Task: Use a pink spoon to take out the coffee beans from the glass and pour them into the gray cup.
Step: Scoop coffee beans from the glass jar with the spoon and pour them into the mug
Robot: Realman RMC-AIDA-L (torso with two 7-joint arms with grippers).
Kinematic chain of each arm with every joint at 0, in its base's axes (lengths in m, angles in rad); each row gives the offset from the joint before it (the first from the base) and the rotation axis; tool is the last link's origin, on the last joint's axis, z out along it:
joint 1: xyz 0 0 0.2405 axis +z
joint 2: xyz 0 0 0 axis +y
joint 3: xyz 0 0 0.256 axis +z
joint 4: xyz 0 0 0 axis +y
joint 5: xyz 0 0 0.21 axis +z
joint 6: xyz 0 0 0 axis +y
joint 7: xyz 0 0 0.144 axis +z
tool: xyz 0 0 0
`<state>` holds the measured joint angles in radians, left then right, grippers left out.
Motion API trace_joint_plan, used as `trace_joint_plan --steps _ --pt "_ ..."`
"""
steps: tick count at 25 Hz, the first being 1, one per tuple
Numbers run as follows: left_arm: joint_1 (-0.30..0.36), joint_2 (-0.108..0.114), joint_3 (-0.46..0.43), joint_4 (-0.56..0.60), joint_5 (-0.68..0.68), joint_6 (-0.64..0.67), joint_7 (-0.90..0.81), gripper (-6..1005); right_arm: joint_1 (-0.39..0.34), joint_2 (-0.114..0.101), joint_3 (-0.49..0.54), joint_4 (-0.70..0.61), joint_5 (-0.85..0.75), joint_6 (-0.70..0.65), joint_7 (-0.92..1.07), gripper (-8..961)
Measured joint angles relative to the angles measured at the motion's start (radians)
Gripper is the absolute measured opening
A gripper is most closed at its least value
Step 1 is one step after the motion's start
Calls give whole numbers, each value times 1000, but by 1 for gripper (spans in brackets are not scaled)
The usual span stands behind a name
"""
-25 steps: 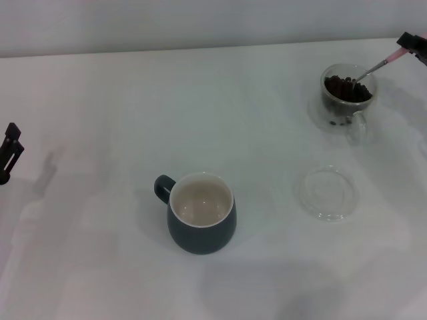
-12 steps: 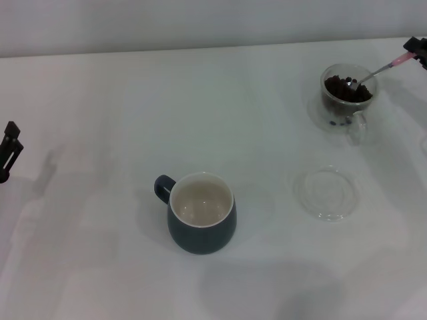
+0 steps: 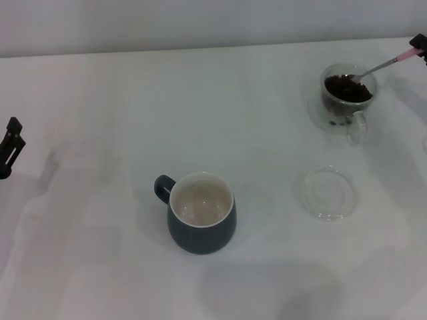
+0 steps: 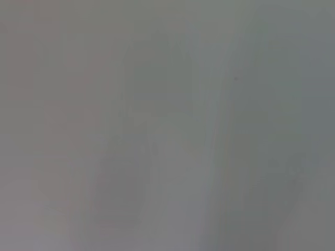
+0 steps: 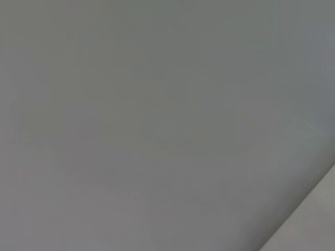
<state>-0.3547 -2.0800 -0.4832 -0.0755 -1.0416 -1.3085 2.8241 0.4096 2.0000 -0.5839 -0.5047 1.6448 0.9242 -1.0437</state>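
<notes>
Right gripper (image 3: 420, 45) shows only as a dark tip at the upper right edge of the head view, clenched on the pink end of the pink spoon (image 3: 383, 65). The spoon slants down and leftward so its metal bowl dips into the coffee beans (image 3: 347, 87) in the glass (image 3: 347, 93), upper right; likely angled this way to dig under the beans. Gray cup (image 3: 201, 215) stands lower centre, well apart, inside bare, handle toward frame left. A clear glass dish (image 3: 327, 193) lies between glass and cup, near the probable carry path. Left gripper (image 3: 9, 148) is parked at the left edge; grip state cannot be told. Both wrist views show nothing distinct.
</notes>
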Motion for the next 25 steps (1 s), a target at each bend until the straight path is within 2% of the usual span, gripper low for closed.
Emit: trace_joint_plan --steps 8,18,25 --pt "-9 -2 0 4 0 0 1 833 5 -19 1 0 2 7 75 150" --pt "-11 0 0 5 -2 2 2 833 -2 -66 2 10 2 71 184 150" --pt "-12 0 0 5 -2 10 2 834 -3 -85 -12 12 -7 140 242 151"
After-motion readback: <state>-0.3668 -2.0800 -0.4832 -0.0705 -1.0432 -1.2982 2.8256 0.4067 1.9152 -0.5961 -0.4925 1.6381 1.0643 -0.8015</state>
